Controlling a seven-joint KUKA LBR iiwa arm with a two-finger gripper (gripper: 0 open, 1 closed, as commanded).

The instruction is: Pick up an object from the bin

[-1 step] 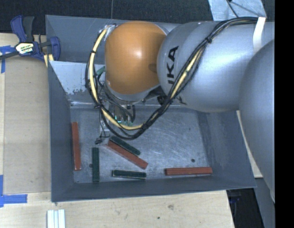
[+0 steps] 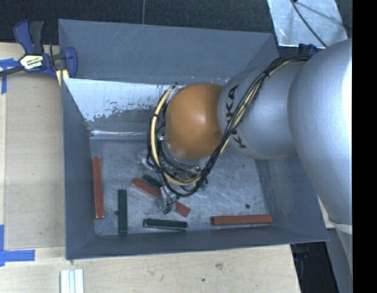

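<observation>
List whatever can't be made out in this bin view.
1. Hand: camera view, mostly under the orange cover and cables; contact with anything unclear.
2. Short red stick: its middle runs under the cables.
3. Bin's floor, upper right: covered by the arm.

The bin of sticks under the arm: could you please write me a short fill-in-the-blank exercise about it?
1. The long stick beside the bin's left wall is ____.
2. The shorter stick next to it is dark ____.
3. In the camera view, the gripper hangs to the ____ of the red stick lying along the view's lower wall.
Missing words: red; green; left.
</observation>
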